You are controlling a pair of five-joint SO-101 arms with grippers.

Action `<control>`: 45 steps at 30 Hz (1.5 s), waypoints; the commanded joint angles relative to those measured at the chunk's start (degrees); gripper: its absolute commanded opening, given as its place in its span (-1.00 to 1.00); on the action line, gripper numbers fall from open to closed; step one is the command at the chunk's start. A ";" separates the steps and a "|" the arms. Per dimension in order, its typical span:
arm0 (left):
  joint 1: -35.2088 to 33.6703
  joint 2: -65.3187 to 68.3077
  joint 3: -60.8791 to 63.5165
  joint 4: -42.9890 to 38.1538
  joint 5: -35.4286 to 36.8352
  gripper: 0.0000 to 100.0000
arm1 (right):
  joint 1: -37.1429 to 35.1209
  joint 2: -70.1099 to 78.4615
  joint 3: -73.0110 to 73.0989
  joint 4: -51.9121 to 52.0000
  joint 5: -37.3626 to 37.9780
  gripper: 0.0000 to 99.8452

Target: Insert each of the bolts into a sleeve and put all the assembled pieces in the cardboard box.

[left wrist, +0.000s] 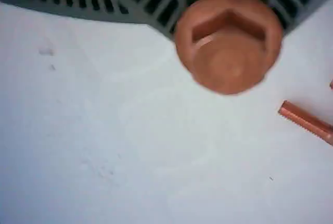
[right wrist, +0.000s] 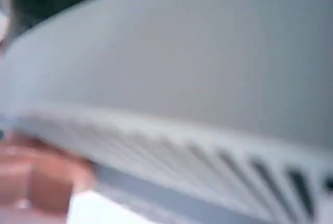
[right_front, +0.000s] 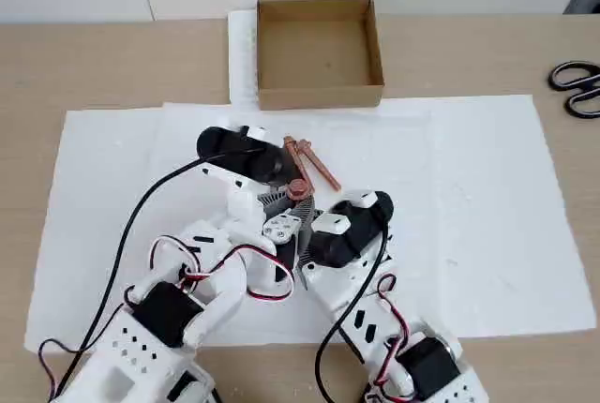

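On the wooden tabletop (right_front: 112,56) lies a white paper sheet (right_front: 487,197), and both arms work over it. Starting from the left, the left arm (right_front: 178,309) rises from the near corner and bends back toward the middle of the sheet. Its left claw (right_front: 286,197) is closed on a hex-headed copper piece (right_front: 298,187). In the left wrist view we see dark ribbed fingers (left wrist: 130,0) on either side of that piece, its head turned to the camera and held above the paper.

Just beyond the piece, two bolts (right_front: 319,167) lie flat on the sheet. Their heads are close together and their shanks spread apart. They lie between the claws and the cardboard box (right_front: 319,97). The box stands upright at the far edge of the sheet, open side up.

Moving right, the right arm (right_front: 375,319) comes in from the near side, and its right claw (right_front: 302,220) sits right beside the held piece. We cannot tell how far that claw is open, since its wrist view is blurred. Copper shows at one edge there.

Farthest right, scissors (right_front: 577,89) rest on the bare wood, well apart from the rest.
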 commanded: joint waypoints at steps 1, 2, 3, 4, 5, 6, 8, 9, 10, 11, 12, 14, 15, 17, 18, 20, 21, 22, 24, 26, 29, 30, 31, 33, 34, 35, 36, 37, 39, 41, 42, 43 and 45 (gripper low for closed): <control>0.09 -0.09 0.04 -0.18 0.09 -0.99 | 0.31 -0.48 -0.53 -1.54 -0.44 -0.99; 0.09 -0.09 0.04 -0.18 0.00 -0.98 | 0.31 -0.48 -0.53 -1.54 -0.44 -0.99; 0.09 -0.09 0.04 -0.18 0.00 -0.98 | 0.31 -0.48 -0.44 -1.54 -0.44 -0.99; 0.09 -0.09 -0.04 -0.18 0.00 -0.97 | 0.31 -0.48 -0.44 -1.54 -0.44 -0.99; 0.09 -0.18 -0.22 -0.18 0.00 -0.92 | 0.31 -0.48 -0.44 -1.54 -0.44 -0.99; -0.09 -0.18 -0.31 -0.18 0.00 -0.86 | 0.31 -0.48 -0.44 -1.54 -0.44 -0.99; -0.18 -0.35 -0.40 0.26 0.18 -0.72 | 0.31 -0.48 -0.44 -1.54 -0.44 -0.99; -0.18 -0.44 -0.57 1.05 0.18 -0.67 | 0.31 -0.48 -0.44 -1.54 -0.44 -0.99; -0.18 -0.53 -1.01 1.76 0.26 -0.63 | 0.40 -0.48 -0.44 -1.54 -0.44 -0.99; -0.18 -0.53 -1.80 2.64 0.26 -0.62 | 0.40 -0.48 -0.44 -1.54 -0.44 -0.99; -0.18 -0.53 -2.77 3.25 0.26 -0.62 | 0.40 -0.48 -0.44 -1.54 -0.44 -0.99; -0.18 -0.53 -5.14 5.01 0.26 -0.63 | 0.40 -0.48 -0.44 -1.54 -0.35 -0.99; -0.18 -0.53 -6.55 6.33 0.18 -0.63 | 0.40 -0.48 -0.44 -1.54 -0.35 -0.99; -0.26 -0.53 -9.80 9.76 0.09 -0.63 | 0.40 -0.48 -0.44 -1.54 -0.35 -0.99; -0.53 -0.53 -11.30 11.25 0.09 -0.63 | 0.40 -0.48 -0.44 -1.54 -0.35 -0.99; -2.90 -0.53 -14.55 13.80 0.09 -0.62 | 0.57 -0.48 -0.44 -1.54 -0.35 -0.99; -4.48 -0.62 -16.31 14.86 0.00 -0.62 | 1.01 -0.48 -0.44 -1.54 -0.35 -0.99; -6.59 -0.62 -17.98 15.91 0.00 -0.62 | 1.63 -0.48 -0.35 -1.54 -0.35 -0.99; -11.16 -0.62 -20.79 18.20 -0.09 -0.62 | 3.30 -0.48 -0.35 -1.54 -0.35 -0.99; -15.47 -0.62 -22.20 19.96 -2.11 -0.62 | 4.70 -0.48 0.00 -1.54 -0.35 -0.99; -21.36 -0.62 -22.29 21.63 -5.63 -0.62 | 6.29 -0.48 0.62 -1.19 -0.18 -0.99; -23.30 -0.62 -22.20 22.42 -6.24 -0.62 | 7.16 -0.40 0.70 -0.92 -0.09 -0.99; -25.05 -0.62 -22.20 23.47 -6.68 -0.62 | 8.57 -0.13 1.05 -0.84 0.00 -0.99; -28.84 -0.62 -22.20 25.32 -7.56 -0.62 | 12.62 0.04 1.76 -0.57 1.41 -0.99; -30.77 -0.62 -22.20 26.37 -8.26 -0.62 | 15.08 0.04 1.93 -0.57 2.64 -0.99; -33.05 -0.62 -22.20 27.34 -9.41 -0.62 | 17.63 0.04 1.76 -0.57 3.87 -0.99; -34.90 -0.53 -22.11 28.31 -11.16 -0.62 | 19.91 0.04 1.41 -0.66 4.84 -0.99; -36.40 -0.53 -21.58 29.01 -13.45 -0.62 | 21.85 0.13 0.44 -0.57 5.63 -0.99; -38.15 -0.62 -19.47 29.10 -18.99 -0.62 | 24.13 0.22 -2.29 0.31 7.03 -0.99; -38.77 -0.62 -17.45 29.45 -23.21 -0.62 | 24.48 0.31 -6.95 2.42 7.56 -0.99; -38.77 -0.62 -16.40 29.45 -24.35 -0.62 | 24.48 0.40 -9.67 3.65 7.56 -0.99; -38.86 -0.62 -15.43 29.45 -24.88 -0.62 | 24.48 1.19 -12.66 4.97 7.56 -0.99; -39.03 -0.62 -14.11 29.45 -25.05 -0.62 | 24.66 4.79 -18.90 6.81 7.56 -0.99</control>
